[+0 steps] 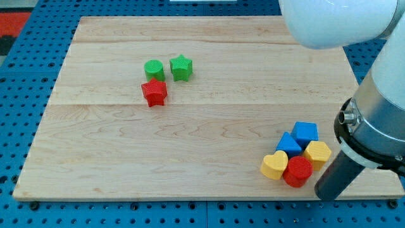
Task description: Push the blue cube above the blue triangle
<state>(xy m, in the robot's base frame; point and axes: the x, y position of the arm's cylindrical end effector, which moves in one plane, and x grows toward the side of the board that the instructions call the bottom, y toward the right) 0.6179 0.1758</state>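
Camera view, nearest first: my tip (325, 195), a bare rod with no claw to clench or release, sits just right of the red cylinder (297, 171). Beside that lie the yellow heart (274, 166) and yellow hexagon (317, 154), then the blue triangle (290, 144) with the blue cube (305, 132) touching its upper right. Far off at upper left cluster the red star (154, 92), green cylinder (154, 69) and green star (181, 68).

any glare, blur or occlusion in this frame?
Camera view: even, soft light, faint shadows under the blocks, no glare on the board. Blue cube and blue triangle sharp. The arm, close and slightly soft, covers the view's right; my tip sits right of the red block.
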